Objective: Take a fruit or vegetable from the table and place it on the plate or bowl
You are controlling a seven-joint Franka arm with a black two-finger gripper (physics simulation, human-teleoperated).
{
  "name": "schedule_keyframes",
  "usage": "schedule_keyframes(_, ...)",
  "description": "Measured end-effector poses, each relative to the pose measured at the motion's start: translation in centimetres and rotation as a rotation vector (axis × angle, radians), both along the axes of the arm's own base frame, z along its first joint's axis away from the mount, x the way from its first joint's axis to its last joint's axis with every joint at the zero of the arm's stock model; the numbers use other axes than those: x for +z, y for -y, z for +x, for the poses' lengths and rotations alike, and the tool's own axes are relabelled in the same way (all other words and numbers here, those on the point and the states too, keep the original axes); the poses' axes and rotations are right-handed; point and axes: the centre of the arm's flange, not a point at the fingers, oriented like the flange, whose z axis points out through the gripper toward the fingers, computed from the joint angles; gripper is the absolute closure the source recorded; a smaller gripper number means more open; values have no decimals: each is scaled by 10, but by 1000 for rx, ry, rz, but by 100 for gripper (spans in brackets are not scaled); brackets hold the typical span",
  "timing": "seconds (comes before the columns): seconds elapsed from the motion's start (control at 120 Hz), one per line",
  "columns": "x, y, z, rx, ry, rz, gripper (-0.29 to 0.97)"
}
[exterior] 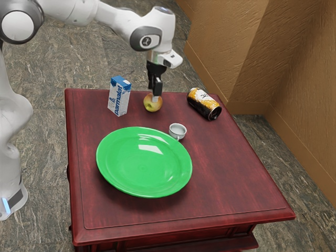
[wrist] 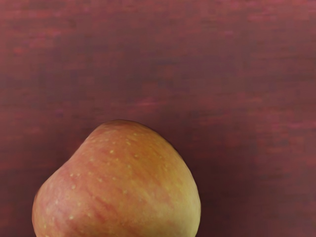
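Note:
A yellow-red apple (exterior: pixel 153 103) sits on the dark red table (exterior: pixel 231 173) near its back edge, between a milk carton and a tipped can. My black gripper (exterior: pixel 156 96) hangs straight down on the apple's top, its lower end overlapping the fruit's upper part. In the wrist view the apple (wrist: pixel 118 187) looms large directly under my hand, with the table's wood (wrist: pixel 197 59) behind it. A round green plate (exterior: pixel 144 160) lies flat in the middle of the table, toward the front from the apple, with nothing on it.
A blue-and-white milk carton (exterior: pixel 119 96) stands upright to the exterior view's left of the apple. An orange-patterned can (exterior: pixel 204 103) lies on its side to the right. A small white cup (exterior: pixel 177 130) stands by the plate's far right rim. Brown walls rise at the right.

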Motion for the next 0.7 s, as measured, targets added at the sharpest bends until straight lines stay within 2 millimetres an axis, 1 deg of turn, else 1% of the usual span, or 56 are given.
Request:
schedule_keyframes(0.433,-5,2,-1,7,-13,-4,2)
schedule_keyframes(0.558,-6,5,-2,4,-35,-16,2)
schedule_keyframes(0.7,-9,14,-3,-8,-69,-33,2)
